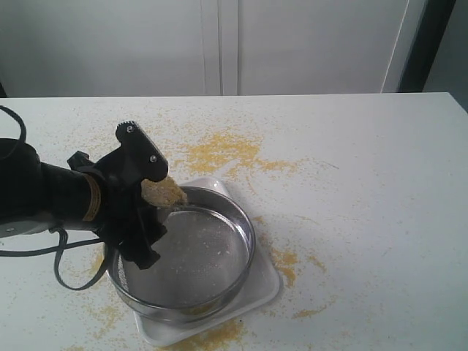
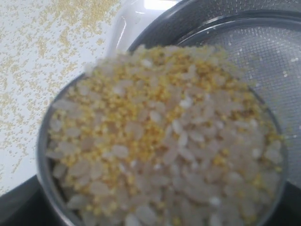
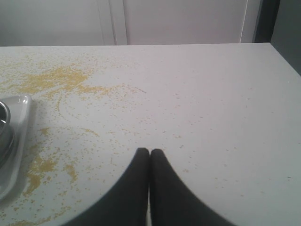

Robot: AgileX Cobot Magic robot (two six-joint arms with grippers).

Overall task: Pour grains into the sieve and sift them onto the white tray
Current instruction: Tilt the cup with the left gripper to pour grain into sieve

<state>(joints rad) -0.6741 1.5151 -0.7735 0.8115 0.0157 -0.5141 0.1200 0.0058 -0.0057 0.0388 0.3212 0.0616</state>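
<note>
My left gripper [image 1: 146, 202] is shut on a small steel cup [image 2: 41, 155], one finger on each side of it, and holds it tilted over the back left rim of the sieve [image 1: 245, 228]. The cup is heaped with grains [image 2: 160, 136], yellow meal mixed with pale granules, and the heap [image 1: 165, 191] reaches its lip. The sieve's mesh [image 2: 270, 56] holds only a few specks. The sieve sits on the white tray [image 1: 265, 287], whose corner [image 3: 19, 123] also shows in the right wrist view. My right gripper [image 3: 149, 151] is shut with nothing in it, low over bare table to the right of the tray.
Spilled yellow meal lies scattered on the white table, thickest behind the tray [image 1: 223, 150] and along the tray's right side [image 1: 287, 261]. A black cable [image 1: 69, 281] loops under the left arm. A white wall [image 1: 292, 44] stands behind the table.
</note>
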